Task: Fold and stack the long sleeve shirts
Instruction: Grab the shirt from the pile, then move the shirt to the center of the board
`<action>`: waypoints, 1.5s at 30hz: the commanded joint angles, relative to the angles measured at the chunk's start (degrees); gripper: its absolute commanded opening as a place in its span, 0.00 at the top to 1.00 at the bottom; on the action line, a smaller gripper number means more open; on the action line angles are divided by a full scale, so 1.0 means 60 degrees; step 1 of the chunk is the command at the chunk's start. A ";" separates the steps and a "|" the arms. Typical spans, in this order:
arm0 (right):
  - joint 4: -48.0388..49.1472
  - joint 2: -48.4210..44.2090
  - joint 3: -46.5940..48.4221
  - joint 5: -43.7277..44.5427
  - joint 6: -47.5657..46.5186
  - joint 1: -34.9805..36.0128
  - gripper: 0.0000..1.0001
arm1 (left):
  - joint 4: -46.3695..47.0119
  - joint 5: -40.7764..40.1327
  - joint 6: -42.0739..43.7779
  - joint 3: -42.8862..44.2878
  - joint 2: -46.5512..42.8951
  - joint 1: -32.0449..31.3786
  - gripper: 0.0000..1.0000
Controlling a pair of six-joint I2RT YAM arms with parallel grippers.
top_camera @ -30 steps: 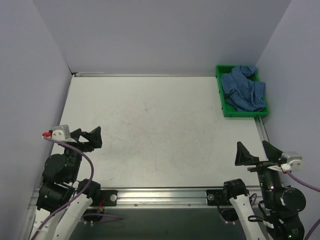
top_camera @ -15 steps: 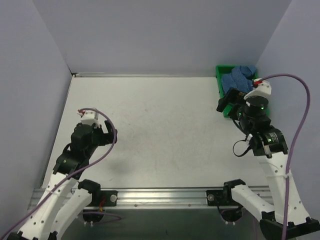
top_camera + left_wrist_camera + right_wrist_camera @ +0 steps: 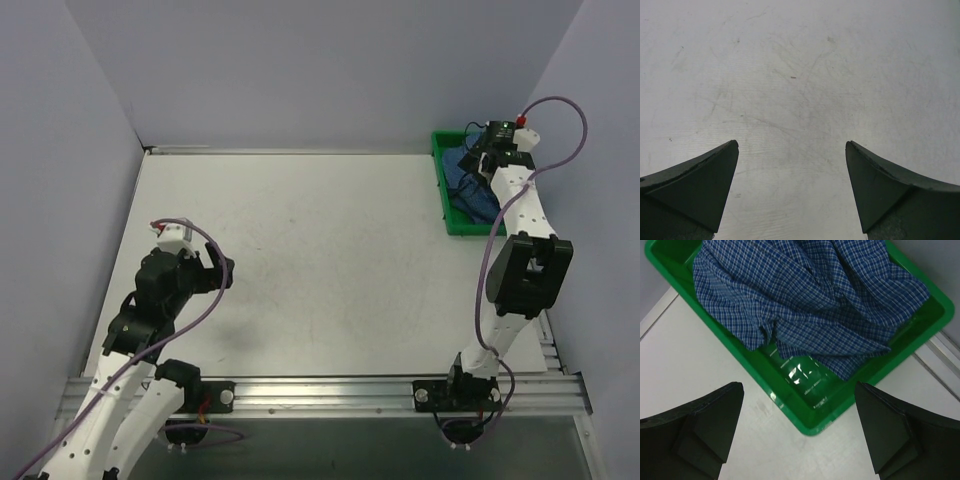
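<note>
A blue fine-checked long sleeve shirt [image 3: 810,295] lies crumpled in a green bin [image 3: 812,426] at the table's far right corner. From above, only part of the shirt [image 3: 468,190] shows under my right arm. My right gripper [image 3: 478,156] hangs open above the bin's near corner, and its jaws [image 3: 799,385] stand wide apart with nothing between them, clear of the cloth. My left gripper [image 3: 222,272] hovers open over the left side of the table. Its jaws [image 3: 791,143] are spread wide with only bare tabletop beneath them.
The white scuffed table [image 3: 320,260] is walled by purple panels at the back and both sides. The green bin's rim [image 3: 446,215] sits against the right edge. A metal rail [image 3: 330,390] with the arm bases runs along the near edge.
My right arm has swung up from near its base and stretched out over the green bin. My left arm has come down and moved slightly inward, then held still. Both grippers stayed open.
</note>
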 commanded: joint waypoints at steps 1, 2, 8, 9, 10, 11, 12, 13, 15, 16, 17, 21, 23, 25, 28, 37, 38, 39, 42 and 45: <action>0.0398 0.1149 0.1174 -0.0266 0.0230 -0.0395 0.00 | 0.0272 0.0092 -0.0035 -0.0003 0.0167 0.0110 0.03; 0.0617 0.1718 0.1539 -0.0571 0.0201 -0.0555 0.00 | 0.0272 0.0121 -0.0020 0.0011 0.0254 0.0140 0.03; 0.1160 0.3245 0.2640 -0.1189 0.0142 -0.0791 0.00 | 0.0286 0.0180 0.0024 0.0040 0.0635 0.0184 0.02; 0.1146 0.3667 0.2946 -0.1363 0.0128 -0.0820 0.00 | 0.0272 0.0180 0.0038 0.0041 0.0650 0.0184 0.03; 0.1161 0.3875 0.3079 -0.1481 0.0127 -0.0850 0.00 | 0.0301 0.0180 0.0038 0.0041 0.0679 0.0198 0.03; 0.1161 0.4268 0.3211 -0.1642 0.0142 -0.0879 0.00 | 0.0301 0.0180 0.0038 0.0041 0.0752 0.0213 0.03; 0.1161 0.4461 0.3314 -0.1846 0.0128 -0.0937 0.00 | 0.0316 0.0209 0.0067 0.0026 0.0767 0.0228 0.03; 0.1161 0.4608 0.3446 -0.1935 0.0127 -0.0952 0.03 | 0.0330 0.0238 0.0068 0.0026 0.0797 0.0242 0.02; 0.1190 0.4944 0.3520 -0.2184 -0.0062 -0.0982 0.10 | 0.0345 0.0267 0.0082 0.0012 0.0811 0.0257 0.03; 0.1248 0.5019 0.3520 -0.2519 -0.0222 -0.0996 0.17 | 0.0374 0.0268 0.0082 -0.0003 0.0826 0.0272 0.03; 0.1350 0.5034 0.3520 -0.2508 -0.0500 -0.1011 0.35 | 0.0374 0.0268 0.0082 -0.0003 0.0841 0.0272 0.03; 0.1483 0.4684 0.3359 -0.2976 -0.1014 -0.1026 0.78 | 0.0433 0.0355 0.0082 -0.0018 0.0783 0.0286 0.03; 0.1541 0.4144 0.3170 -0.2889 -0.1321 -0.0982 0.93 | 0.0418 0.0370 0.0068 -0.0033 0.0710 0.0286 0.03; 0.1600 0.3689 0.3081 -0.2351 -0.1585 -0.0807 1.00 | 0.0433 0.0370 0.0068 -0.0047 0.0607 0.0286 0.03; 0.1629 0.2446 0.3153 -0.1806 -0.2054 -0.0529 1.00 | 0.0462 0.0385 0.0068 -0.0047 0.0461 0.0286 0.03; 0.2083 -0.0046 0.4441 -0.0427 -0.4704 0.1828 1.00 | 0.0462 0.0370 0.0024 -0.0150 -0.0052 0.0272 0.03; 0.2098 -0.0180 0.4602 -0.0457 -0.4939 0.2121 1.00 | 0.0448 0.0370 0.0024 -0.0150 -0.0096 0.0257 0.03; 0.2098 -0.0297 0.4909 -0.0573 -0.5057 0.2675 1.00 | 0.0448 0.0356 0.0024 -0.0135 -0.0140 0.0257 0.03; 0.2200 -0.0707 0.5248 -0.0807 -0.6184 0.4036 1.00 | 0.0448 0.0341 0.0009 -0.0150 -0.0287 0.0242 0.03; 0.2376 -0.0986 0.5424 -0.1144 -0.7063 0.5427 1.00 | 0.0448 0.0326 -0.0005 -0.0179 -0.0433 0.0228 0.03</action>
